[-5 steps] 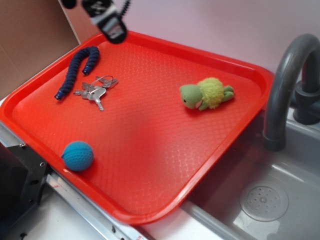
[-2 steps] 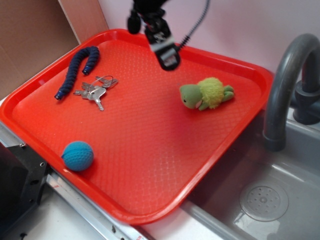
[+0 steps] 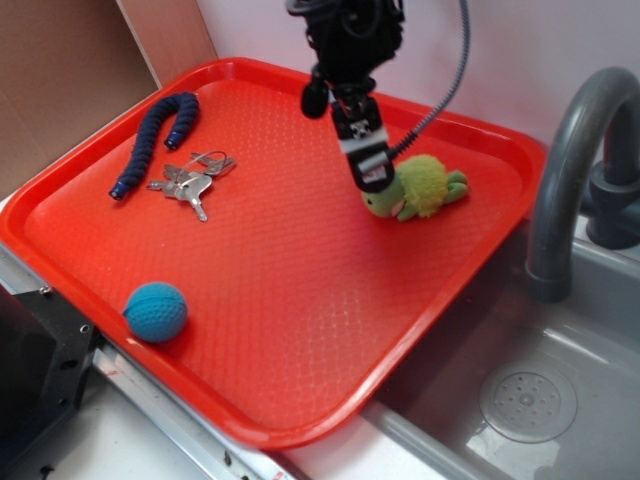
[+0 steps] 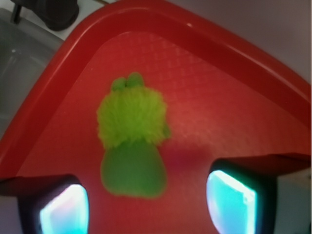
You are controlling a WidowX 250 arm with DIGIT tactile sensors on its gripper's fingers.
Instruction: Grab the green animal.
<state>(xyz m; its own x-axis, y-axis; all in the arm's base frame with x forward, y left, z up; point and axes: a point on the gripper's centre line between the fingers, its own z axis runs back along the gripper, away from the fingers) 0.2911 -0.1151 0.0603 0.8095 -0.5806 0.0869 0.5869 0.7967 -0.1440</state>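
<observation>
On the red tray, keys lie at nine o'clock of my gripper, whose jaws stand apart over the green animal, head between them, lying toward the tray's three o'clock rim.

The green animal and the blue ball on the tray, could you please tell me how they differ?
The green animal is a turtle shape with head, legs and a fuzzy yellow-green body; the blue ball is a plain crocheted sphere. The animal lies near the tray's far right corner, by the faucet; the ball sits near the front left edge. The tool hovers at the animal, far from the ball. Both are small, soft-looking and resting on the tray.
</observation>
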